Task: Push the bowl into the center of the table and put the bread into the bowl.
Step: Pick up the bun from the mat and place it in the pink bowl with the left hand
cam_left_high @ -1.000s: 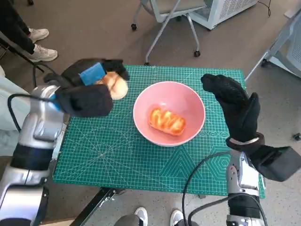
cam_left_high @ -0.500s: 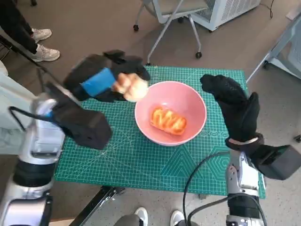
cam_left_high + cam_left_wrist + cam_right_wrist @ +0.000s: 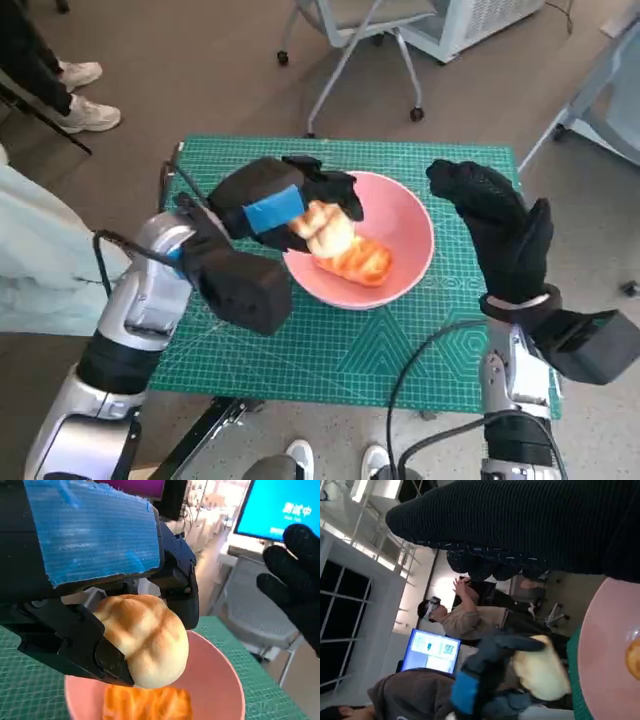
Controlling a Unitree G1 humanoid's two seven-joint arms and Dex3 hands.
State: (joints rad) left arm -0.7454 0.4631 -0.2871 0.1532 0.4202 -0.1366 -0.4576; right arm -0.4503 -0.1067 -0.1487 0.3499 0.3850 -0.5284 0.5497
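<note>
bread roll [image 3: 322, 228] pinched in left hand [image 3: 285, 205], now hanging over the bowl [image 3: 405, 215] at its 9 o'clock rim, above the orange pastry [image 3: 362, 260] already lying inside. carried in from well outside the bowl, near the mat's 10 o'clock, a second ago; half a second back, just short of the rim. bowl unmoved, sitting about mid-mat [image 3: 330, 345], so push step looks done and only the release is left. wrist view: roll clamped between black fingers [image 3: 177, 585], pastry directly beneath, pink wall all round. right hand [image 3: 500, 235] raised at the bowl's 3 o'clock, fingers together and curled, holding nothing, not touching the rim, same spot as before. room: open bowl floor toward 12 and 3 o'clock; roll likely to land partly on the pastry. bowl well inside every mat edge, so little risk of a nudge sending it off. chair base [image 3: 350, 60] beyond the table's 12 o'clock, out of the way.
</note>
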